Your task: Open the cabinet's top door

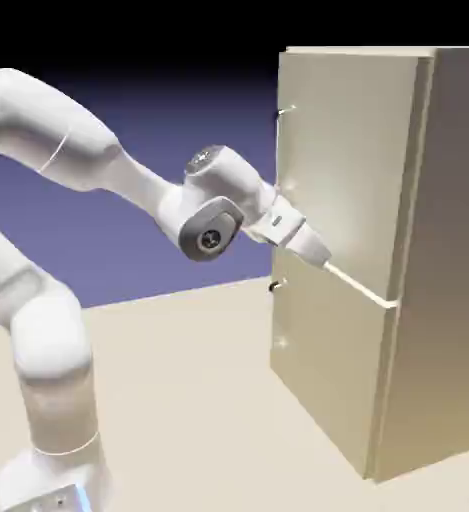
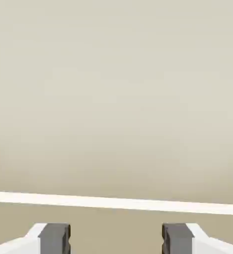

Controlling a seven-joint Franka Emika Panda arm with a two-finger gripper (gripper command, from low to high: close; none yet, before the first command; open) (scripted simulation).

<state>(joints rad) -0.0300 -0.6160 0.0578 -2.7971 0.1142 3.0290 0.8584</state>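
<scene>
at the cabinet (image 1: 378,250) front, just above the bright seam (image 2: 116,202) between the doors, the gripper (image 2: 116,240) sits with fingers (image 2: 54,239) spread and empty, facing the low part of the top door (image 1: 343,165), which is flush shut, handle (image 1: 284,112) high near its left edge.

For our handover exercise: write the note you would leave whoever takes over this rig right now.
Hand: open, empty, its fingers apart, pointing at the cabinet front, close to the pale seam between the doors.
Top door: looks shut; its silver handle sits high near the door's edge, well above the hand, untouched.
Done: approach only.
Left: reach the handle, grip it, pull the door open.
</scene>
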